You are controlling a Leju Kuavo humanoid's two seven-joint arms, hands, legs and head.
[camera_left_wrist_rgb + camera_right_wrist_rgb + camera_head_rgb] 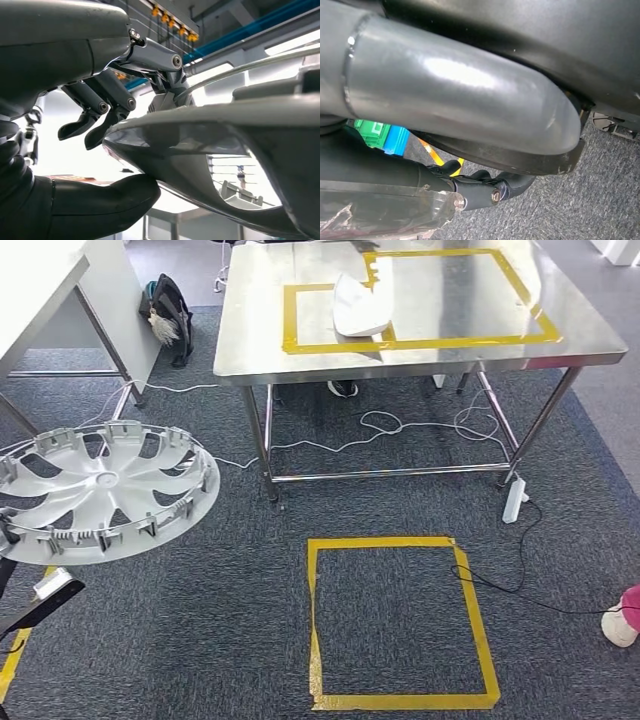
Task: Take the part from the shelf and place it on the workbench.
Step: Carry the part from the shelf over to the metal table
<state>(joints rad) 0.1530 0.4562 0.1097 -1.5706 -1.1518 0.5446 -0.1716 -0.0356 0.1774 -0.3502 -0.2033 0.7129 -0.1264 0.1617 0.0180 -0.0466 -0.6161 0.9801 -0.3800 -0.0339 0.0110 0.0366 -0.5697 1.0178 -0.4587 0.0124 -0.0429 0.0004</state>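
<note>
A silver-white wheel cover (106, 490) with curved spokes hangs flat over the carpet at the left of the head view. My left hand (94, 100) grips its rim (211, 135), dark fingers (113, 107) over the top and the thick thumb (113, 200) underneath. The steel workbench (453, 355) stands ahead, marked with a yellow tape rectangle (423, 340); a white part (361, 308) lies on it. My right hand (490, 187) hangs above the carpet with its fingers loosely spread and nothing in them.
A yellow tape square (400, 620) marks the carpet in front of the workbench. Cables and a white power strip (515, 500) lie under the bench's right legs. A white table (45, 290) and a black bag (170, 310) stand at left. A person's shoe (623, 620) shows at right.
</note>
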